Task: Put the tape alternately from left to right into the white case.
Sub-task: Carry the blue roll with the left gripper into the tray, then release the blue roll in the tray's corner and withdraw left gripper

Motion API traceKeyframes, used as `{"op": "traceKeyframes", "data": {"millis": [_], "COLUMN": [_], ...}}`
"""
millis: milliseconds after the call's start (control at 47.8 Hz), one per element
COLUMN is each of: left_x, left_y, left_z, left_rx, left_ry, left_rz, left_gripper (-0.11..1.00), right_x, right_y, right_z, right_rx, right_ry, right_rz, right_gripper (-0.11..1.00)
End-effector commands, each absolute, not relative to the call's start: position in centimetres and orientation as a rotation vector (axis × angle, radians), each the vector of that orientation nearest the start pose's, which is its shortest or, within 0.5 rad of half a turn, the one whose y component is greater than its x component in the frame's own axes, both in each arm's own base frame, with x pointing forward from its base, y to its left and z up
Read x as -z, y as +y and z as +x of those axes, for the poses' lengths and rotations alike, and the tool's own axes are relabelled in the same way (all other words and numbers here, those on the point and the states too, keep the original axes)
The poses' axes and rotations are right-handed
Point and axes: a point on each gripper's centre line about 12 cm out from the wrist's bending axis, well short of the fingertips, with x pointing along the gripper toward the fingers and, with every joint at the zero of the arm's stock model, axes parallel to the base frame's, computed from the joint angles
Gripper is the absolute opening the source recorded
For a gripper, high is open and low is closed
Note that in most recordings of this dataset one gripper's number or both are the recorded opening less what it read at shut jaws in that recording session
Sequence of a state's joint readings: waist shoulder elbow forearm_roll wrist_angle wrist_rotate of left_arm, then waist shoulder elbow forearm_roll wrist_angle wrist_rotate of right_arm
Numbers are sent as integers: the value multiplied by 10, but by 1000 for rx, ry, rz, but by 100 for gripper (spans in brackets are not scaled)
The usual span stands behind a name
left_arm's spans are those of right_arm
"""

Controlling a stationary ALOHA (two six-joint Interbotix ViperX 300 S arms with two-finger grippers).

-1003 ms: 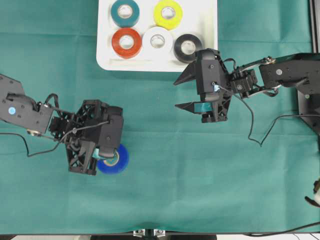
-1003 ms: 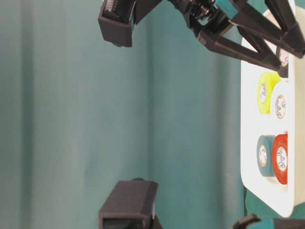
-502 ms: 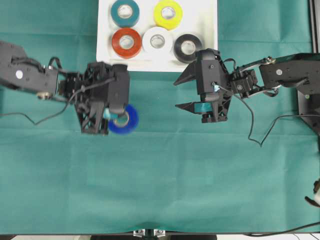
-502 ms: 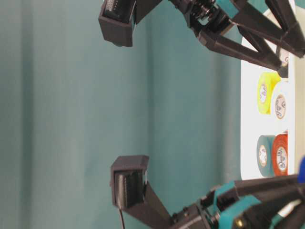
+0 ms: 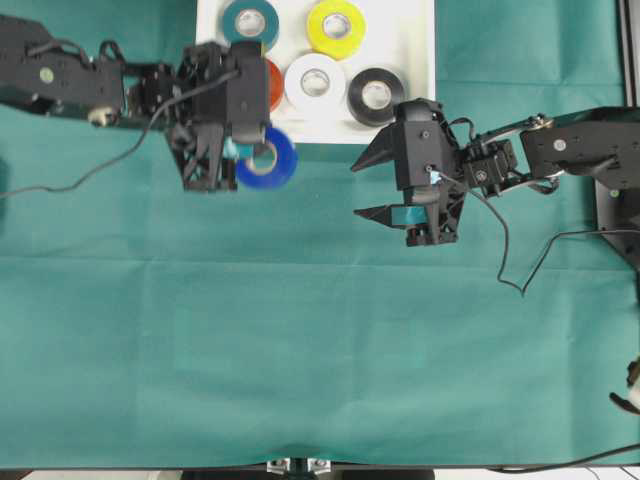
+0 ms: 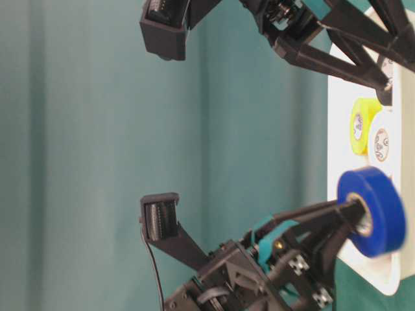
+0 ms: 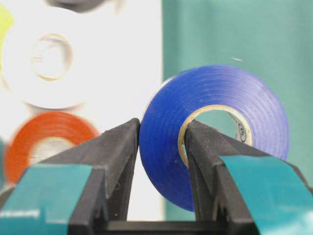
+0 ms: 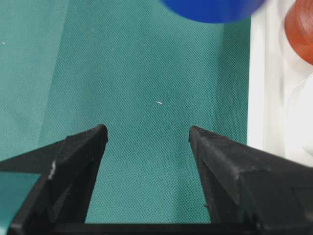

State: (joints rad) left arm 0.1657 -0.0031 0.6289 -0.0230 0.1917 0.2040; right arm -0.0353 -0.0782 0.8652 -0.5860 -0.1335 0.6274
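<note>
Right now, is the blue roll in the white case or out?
Out: the blue roll hangs in the left claw at the white case rim.

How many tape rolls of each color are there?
Teal roll: 1
Yellow roll: 1
Orange-red roll: 1
White roll: 1
Black roll: 1
Blue roll: 1
Total: 6

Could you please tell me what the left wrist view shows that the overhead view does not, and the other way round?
Only the left wrist view shows how the left gripper holds the blue roll: one finger in the core, the other outside. Only the overhead view shows the open right gripper. Both show the blue, white, orange-red, teal, yellow and black rolls and the white case.
</note>
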Motion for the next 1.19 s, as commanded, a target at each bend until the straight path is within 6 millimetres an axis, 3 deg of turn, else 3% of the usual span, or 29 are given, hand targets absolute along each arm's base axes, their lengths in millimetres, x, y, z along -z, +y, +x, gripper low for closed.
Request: {"op": "traceKeyframes", "data": {"millis": [0,314,564,1171], "left_x": [-181,-186,-184,-197], "left_y": [80,134,163,181], "left_z": [380,384,394,440], "left_rx": [-119,-235,-292,-294], "left_ry": [774,725,706,593], "left_rz": [107,112,99,190], "left_gripper": [-3,-3,-3,-3], "right_x": [-151,-144,-144,-143], "right_y": [-2,0,0,0], "right_z": [342,345,347,346], "right_rx": [-28,-49,-50,-51], "right_ry": [651,647,644,647], "right_rz": [81,91,91,90], "right_gripper": [76,76,76,76]}}
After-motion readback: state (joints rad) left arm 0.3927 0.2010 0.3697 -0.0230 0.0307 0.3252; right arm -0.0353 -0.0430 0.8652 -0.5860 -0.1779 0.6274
